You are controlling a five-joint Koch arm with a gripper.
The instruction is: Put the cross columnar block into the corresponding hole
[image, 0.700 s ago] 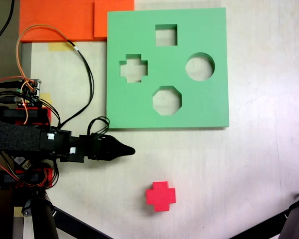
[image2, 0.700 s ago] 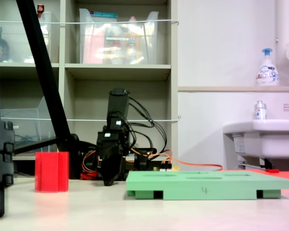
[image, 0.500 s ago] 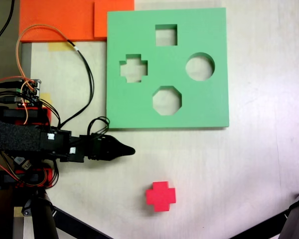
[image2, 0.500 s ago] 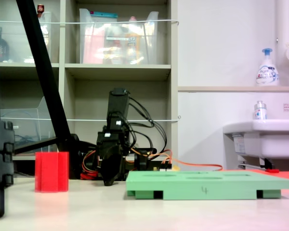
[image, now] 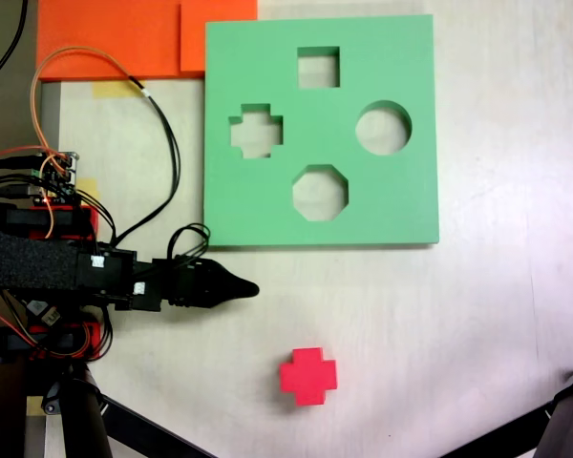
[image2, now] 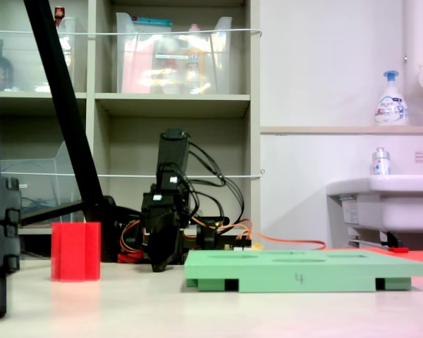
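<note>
The cross columnar block [image: 307, 375], bright red with a plus-shaped top, stands upright on the pale table [image: 497, 315], below and to the right of the claw [image: 246, 288] in the first exterior view and well apart from it, with nothing touching it. In the second exterior view the block [image2: 75, 251] stands to the left of the claw [image2: 158, 266] on the tabletop. The claw's black jaws come together in a single point with no gap between them, closed on nothing, aimed toward the first exterior view's right and sitting just below the lower left corner of the green foam board [image: 411, 205]. The corresponding hole [image: 256, 131] is the plus-shaped cutout on the board's left side, above the claw in the first exterior view and empty, so the block is not yet in it. The board [image2: 303, 270] lies flat to the right of the claw in the second exterior view. Orange and black cables [image: 153, 105] loop from the arm's base beside the board's left edge.
</note>
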